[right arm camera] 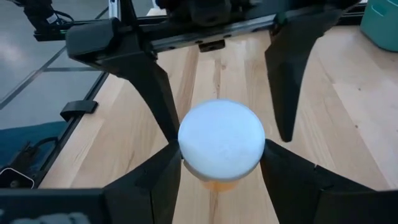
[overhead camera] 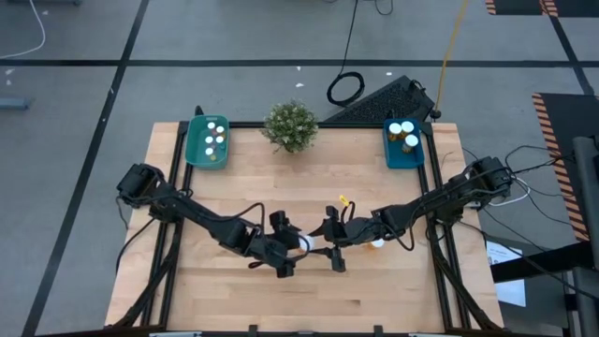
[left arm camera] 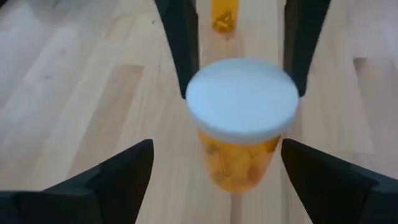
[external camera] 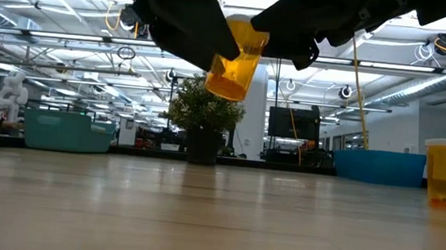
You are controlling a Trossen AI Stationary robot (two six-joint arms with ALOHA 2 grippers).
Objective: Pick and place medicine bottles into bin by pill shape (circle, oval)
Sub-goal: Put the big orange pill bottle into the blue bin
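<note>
An orange medicine bottle [external camera: 233,64] with a white cap [left arm camera: 242,99] hangs tilted above the middle of the table. My right gripper [right arm camera: 221,152] is shut on it. My left gripper [left arm camera: 216,149] faces it from the table's left, open, its fingers wide on either side of the bottle without touching. A second orange bottle [overhead camera: 377,243] stands on its base on the table under the right arm. More white-capped bottles lie in the teal bin [overhead camera: 195,150] and the blue bin [overhead camera: 393,154]. My right gripper pinches the bottle at its white cap [right arm camera: 186,146], one finger on each side of the cap's rim. The fingers [left arm camera: 186,68] come from the table's right, slanting down. The bottle is lifted clear of the table and tilted, its orange body hanging below the cap.
A small potted plant [overhead camera: 290,124] stands at the far edge between the two bins. A small yellow bit [overhead camera: 343,199] sits on the right arm's cable near its gripper. Bare wood stretches along the near half of the table.
</note>
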